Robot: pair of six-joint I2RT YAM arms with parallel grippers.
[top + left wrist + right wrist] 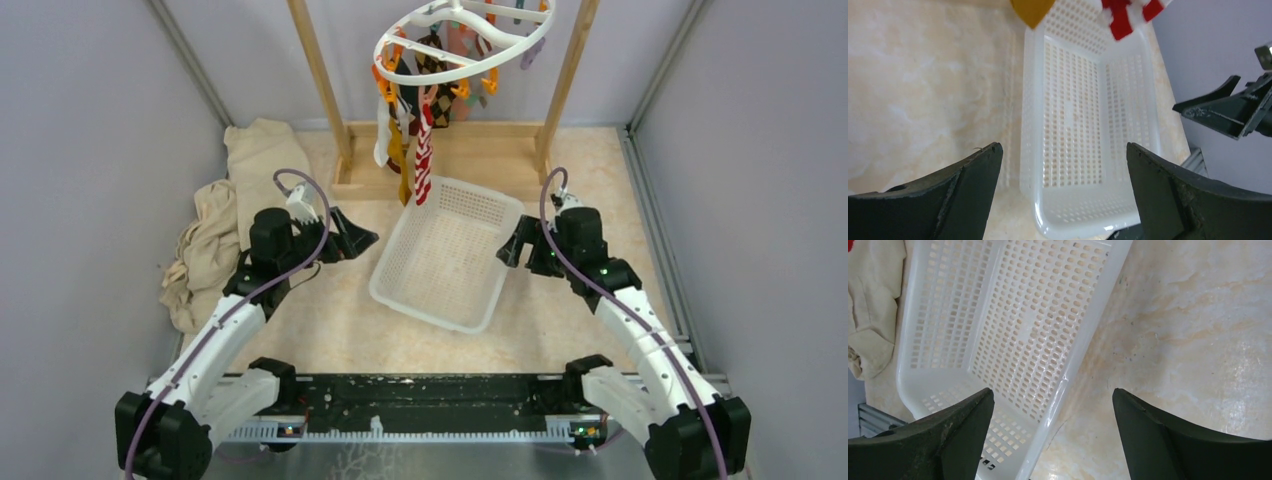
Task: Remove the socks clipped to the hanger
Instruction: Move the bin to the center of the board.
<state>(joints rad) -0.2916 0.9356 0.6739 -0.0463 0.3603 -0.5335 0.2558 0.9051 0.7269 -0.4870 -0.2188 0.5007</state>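
Observation:
The white ring hanger (462, 40) hangs from the wooden frame at the back, with orange clips and several socks clipped to it. A red-white striped sock (424, 160), a mustard one (402, 165), a white one (383, 135) and a brown argyle one (440, 90) dangle over the basket's far end. Tips of the striped sock (1128, 15) and mustard sock (1032, 11) show in the left wrist view. My left gripper (362, 240) stands open left of the basket, holding nothing. At the basket's right side my right gripper (508, 252) is open and empty, straddling the rim (1083, 345).
A white perforated basket (448, 300) lies on the table between the grippers. A beige cloth (225, 215) is heaped at the left wall. The wooden frame's posts (322, 85) and base bar stand at the back. Grey walls close in both sides.

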